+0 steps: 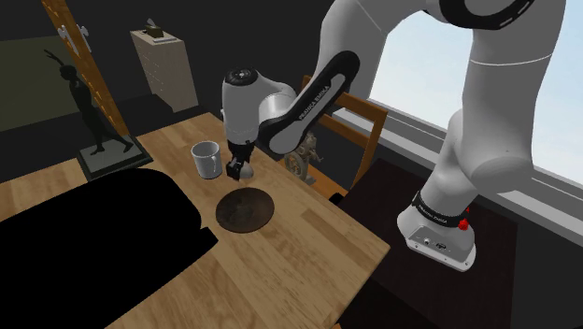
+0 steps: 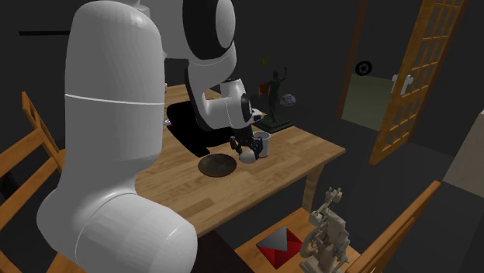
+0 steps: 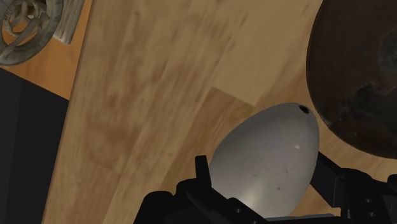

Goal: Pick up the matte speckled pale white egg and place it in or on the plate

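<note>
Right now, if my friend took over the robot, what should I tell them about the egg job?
Gripper: shut on the pale speckled egg.
Egg: clasped between the two black fingers, beside the white mug, above the wooden table, not over the plate.
Plate: dark and round, lying on the table next to the egg, nothing on it.
Done: the egg is grasped.
Left: carry the egg over the plate, lower it, let go.
</note>
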Motion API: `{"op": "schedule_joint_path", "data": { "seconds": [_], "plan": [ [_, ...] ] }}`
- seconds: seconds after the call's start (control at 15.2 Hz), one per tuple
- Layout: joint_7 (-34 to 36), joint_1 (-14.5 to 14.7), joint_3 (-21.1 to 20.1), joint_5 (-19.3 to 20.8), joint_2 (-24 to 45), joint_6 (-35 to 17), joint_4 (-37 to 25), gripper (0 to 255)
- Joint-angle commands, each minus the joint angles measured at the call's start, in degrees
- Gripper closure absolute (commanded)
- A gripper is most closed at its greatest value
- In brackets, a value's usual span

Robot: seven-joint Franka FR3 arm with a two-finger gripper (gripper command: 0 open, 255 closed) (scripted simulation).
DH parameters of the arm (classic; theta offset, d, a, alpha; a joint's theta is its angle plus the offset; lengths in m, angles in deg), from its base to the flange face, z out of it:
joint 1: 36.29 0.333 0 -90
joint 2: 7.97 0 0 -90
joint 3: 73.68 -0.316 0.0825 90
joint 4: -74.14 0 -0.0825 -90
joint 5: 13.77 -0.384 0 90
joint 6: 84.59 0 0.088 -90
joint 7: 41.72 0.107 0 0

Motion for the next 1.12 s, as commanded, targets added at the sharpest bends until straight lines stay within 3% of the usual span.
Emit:
{"op": "schedule_joint_path", "data": {
  "seconds": [0.0, 0.79, 1.06],
  "plan": [
    [-0.8, -0.2, -0.4, -0.8, -1.4, 1.3, 0.1, 255],
    [-4.7, -1.0, -2.0, -4.9, -7.7, 8.4, -1.1, 255],
    [1.0, 2.0, -3.9, -4.1, -10.6, 8.9, 2.4, 255]
  ]
}}
